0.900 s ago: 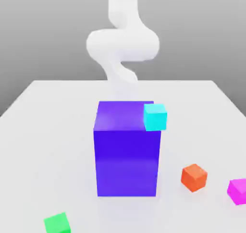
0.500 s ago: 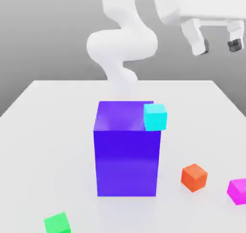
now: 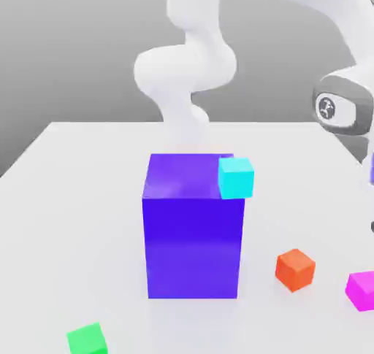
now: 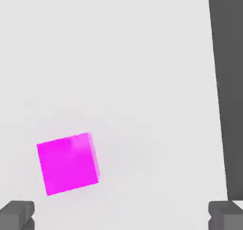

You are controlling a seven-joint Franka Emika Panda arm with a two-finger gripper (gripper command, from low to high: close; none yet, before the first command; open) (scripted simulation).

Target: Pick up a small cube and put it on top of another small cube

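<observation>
arm: white, smooth, with rounded segments | joint: grey band, white cap, dark round marking | hand: dark grey fingertips, blocky, with rounded inner edges

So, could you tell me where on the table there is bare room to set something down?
In the exterior view, the table is bare left of the big blue-purple block, down to the green cube. Another free patch lies between the green cube and the orange-red cube, before the block. It's crowded around the orange-red and magenta cubes.
</observation>
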